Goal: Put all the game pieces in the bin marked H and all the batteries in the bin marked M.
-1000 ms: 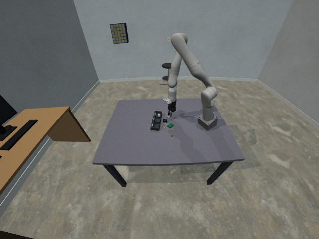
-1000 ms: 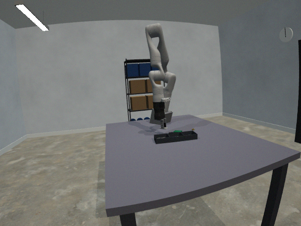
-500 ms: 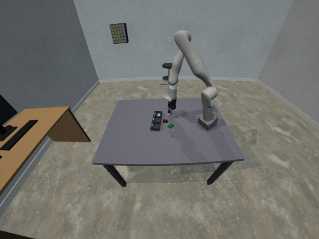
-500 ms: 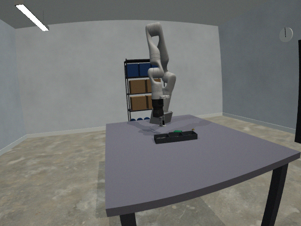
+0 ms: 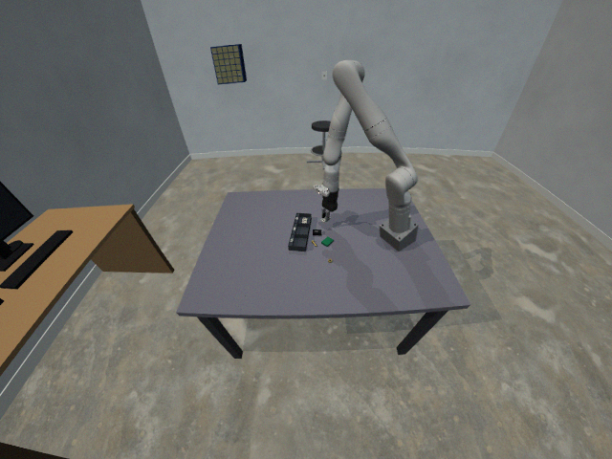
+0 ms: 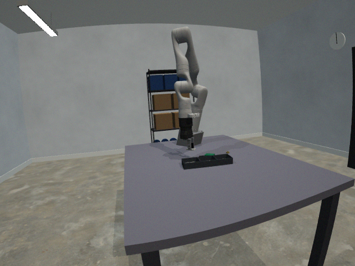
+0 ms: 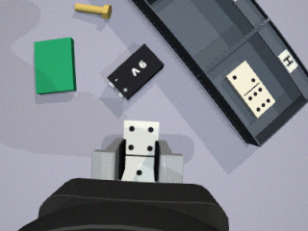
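My gripper [image 7: 140, 153] is shut on a white domino [image 7: 141, 142] and holds it above the table, a little to the side of the black bin tray [image 7: 212, 38]. The end compartment marked H [image 7: 287, 60] holds another white domino [image 7: 250, 88]. A black 9V battery [image 7: 135, 71] lies on the table between my gripper and the tray. In the top view my gripper [image 5: 324, 215] hangs just right of the tray [image 5: 299, 231]. In the exterior view my gripper [image 6: 191, 143] is behind the tray [image 6: 207, 161].
A green flat card [image 7: 54, 64] and a brass bolt [image 7: 92, 10] lie on the table in front of the battery. A small brass ring [image 5: 329, 260] lies nearer the table's front. The arm's base [image 5: 398, 234] stands to the right.
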You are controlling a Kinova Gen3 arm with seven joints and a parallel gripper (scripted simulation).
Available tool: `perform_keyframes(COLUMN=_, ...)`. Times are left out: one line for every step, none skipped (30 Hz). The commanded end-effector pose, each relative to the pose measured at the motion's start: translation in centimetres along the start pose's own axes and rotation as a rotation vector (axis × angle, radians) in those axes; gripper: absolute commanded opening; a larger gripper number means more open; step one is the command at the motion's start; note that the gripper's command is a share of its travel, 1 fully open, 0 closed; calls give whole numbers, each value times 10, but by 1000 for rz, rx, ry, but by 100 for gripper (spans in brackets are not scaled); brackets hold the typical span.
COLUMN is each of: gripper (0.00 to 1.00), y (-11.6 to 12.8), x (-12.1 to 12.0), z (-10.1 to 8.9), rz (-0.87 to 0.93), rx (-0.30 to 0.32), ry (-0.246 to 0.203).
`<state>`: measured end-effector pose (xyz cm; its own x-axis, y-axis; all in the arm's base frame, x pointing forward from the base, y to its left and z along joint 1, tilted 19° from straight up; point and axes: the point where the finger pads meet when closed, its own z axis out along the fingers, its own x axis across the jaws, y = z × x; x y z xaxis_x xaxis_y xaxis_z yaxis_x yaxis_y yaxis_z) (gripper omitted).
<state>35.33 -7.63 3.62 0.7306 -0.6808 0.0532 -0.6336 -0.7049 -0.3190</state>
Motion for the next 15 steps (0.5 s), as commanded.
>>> perform_keyframes(gripper=49, y=-1, x=-1, z=1, rz=-3, rx=0, ry=-2)
perform_keyframes(gripper=49, y=-4, x=4, z=1, rz=-3, rx=0, ry=-2)
perform_keyframes(gripper=49, y=-7, x=9, z=1, rz=-3, rx=0, ry=-2)
perform_keyframes(gripper=49, y=-10, x=15, z=1, rz=-3, rx=1, ry=-2)
perform_keyframes(gripper=49, y=-13, x=20, z=1, rz=-3, rx=1, ry=-2)
perform_keyframes(gripper=49, y=-16, x=25, z=1, rz=-3, rx=1, ry=-2)
perform_keyframes(gripper=49, y=-19, x=30, z=1, rz=-3, rx=1, ry=-2)
perform_keyframes(gripper=49, y=-20, x=33, z=1, rz=-3, rx=1, ry=-2)
perform_keyframes(gripper=49, y=-23, x=38, z=1, rz=-53, rx=1, ry=-2)
perform_keyframes(gripper=49, y=-26, x=44, z=1, rz=-103, rx=1, ry=-2)
perform_keyframes(gripper=49, y=-29, x=49, z=1, rz=-153, rx=1, ry=-2)
perform_keyframes(gripper=49, y=-29, x=49, z=1, rz=-153, rx=1, ry=-2)
perform_keyframes(gripper=49, y=-29, x=49, z=1, rz=-153, rx=1, ry=-2)
perform_keyframes(gripper=49, y=-32, x=54, z=1, rz=-203, rx=1, ry=-2)
perform_keyframes(gripper=49, y=-35, x=59, z=1, rz=-253, rx=1, ry=-2)
